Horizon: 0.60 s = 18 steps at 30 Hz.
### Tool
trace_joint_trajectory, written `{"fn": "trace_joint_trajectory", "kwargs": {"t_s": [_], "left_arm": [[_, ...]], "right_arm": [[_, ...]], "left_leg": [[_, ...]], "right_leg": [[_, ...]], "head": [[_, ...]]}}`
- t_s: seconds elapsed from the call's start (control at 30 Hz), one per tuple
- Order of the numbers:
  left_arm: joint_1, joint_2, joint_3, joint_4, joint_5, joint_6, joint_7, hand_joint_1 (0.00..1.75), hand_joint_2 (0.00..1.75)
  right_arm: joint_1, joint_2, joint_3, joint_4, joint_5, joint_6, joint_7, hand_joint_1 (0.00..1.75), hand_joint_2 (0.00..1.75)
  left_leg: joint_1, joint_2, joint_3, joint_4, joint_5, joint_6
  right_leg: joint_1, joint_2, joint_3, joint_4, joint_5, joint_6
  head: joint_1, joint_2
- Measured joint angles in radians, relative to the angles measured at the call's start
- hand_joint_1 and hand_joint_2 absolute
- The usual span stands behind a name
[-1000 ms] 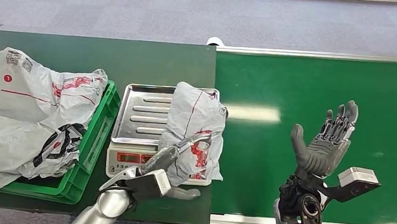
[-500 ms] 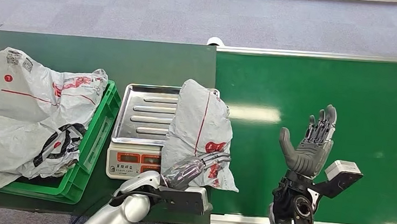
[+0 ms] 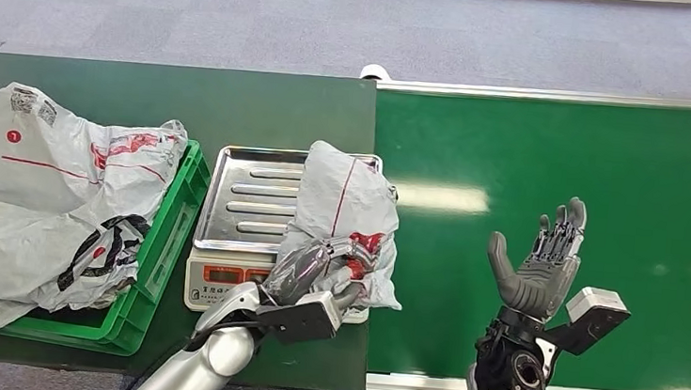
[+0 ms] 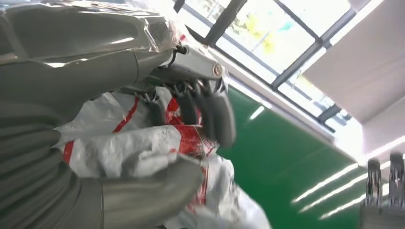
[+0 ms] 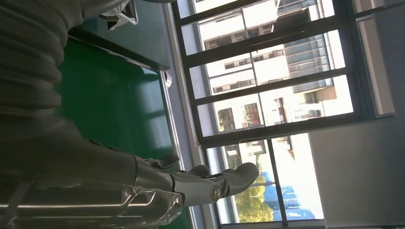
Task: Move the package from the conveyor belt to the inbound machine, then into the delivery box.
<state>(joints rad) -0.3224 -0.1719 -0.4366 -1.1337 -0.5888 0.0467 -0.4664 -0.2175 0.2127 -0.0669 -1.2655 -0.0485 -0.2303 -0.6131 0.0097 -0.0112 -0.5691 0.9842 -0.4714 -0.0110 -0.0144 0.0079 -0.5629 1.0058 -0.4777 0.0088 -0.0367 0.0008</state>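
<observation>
- Package [image 3: 340, 215] — grey-white plastic mailer with red print, crumpled, lying on the right part of the inbound machine [image 3: 247, 201] and overhanging its right edge toward the conveyor belt [image 3: 562, 157].
- Left hand [image 3: 321, 266] — clamped on the near end of the package; in the left wrist view the dark fingers [image 4: 210, 107] curl over the red-printed plastic and the thumb [image 4: 153, 191] presses from the opposite side.
- Right hand [image 3: 542, 259] — raised above the near part of the conveyor belt, palm up, fingers apart and pointing away from the robot, holding nothing; well apart from the package.
- Inbound machine — a scale with a ribbed steel tray and a red display on its front, standing on the dark green table [image 3: 171, 95] just beside the belt.
- Delivery box [image 3: 162, 254] — green crate to the left of the scale, touching or nearly touching it, heaped with other grey mailers [image 3: 58, 198] that spill over its left side.
</observation>
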Motion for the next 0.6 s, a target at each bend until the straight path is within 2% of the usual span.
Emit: {"fn": "trace_joint_trajectory", "kwargs": {"t_s": [0.27, 0.6], "left_arm": [[0.026, 0.013, 0.057, -0.015, 0.151, 0.095, -0.109, 1.75, 1.75], [0.031, 0.023, 0.077, -0.024, 0.223, 0.130, -0.139, 1.75, 1.75]], "right_arm": [[0.009, 0.000, -0.009, 0.000, -0.009, 0.002, -0.016, 0.00, 1.75], [0.009, 0.000, -0.010, 0.001, -0.020, -0.006, -0.028, 0.00, 1.75]], "left_leg": [[0.000, 0.000, 0.000, 0.000, 0.000, 0.000], [0.000, 0.000, 0.000, 0.000, 0.000, 0.000]], "right_leg": [[0.000, 0.000, 0.000, 0.000, 0.000, 0.000], [0.000, 0.000, 0.000, 0.000, 0.000, 0.000]], "head": [[0.000, 0.000], [0.000, 0.000]]}}
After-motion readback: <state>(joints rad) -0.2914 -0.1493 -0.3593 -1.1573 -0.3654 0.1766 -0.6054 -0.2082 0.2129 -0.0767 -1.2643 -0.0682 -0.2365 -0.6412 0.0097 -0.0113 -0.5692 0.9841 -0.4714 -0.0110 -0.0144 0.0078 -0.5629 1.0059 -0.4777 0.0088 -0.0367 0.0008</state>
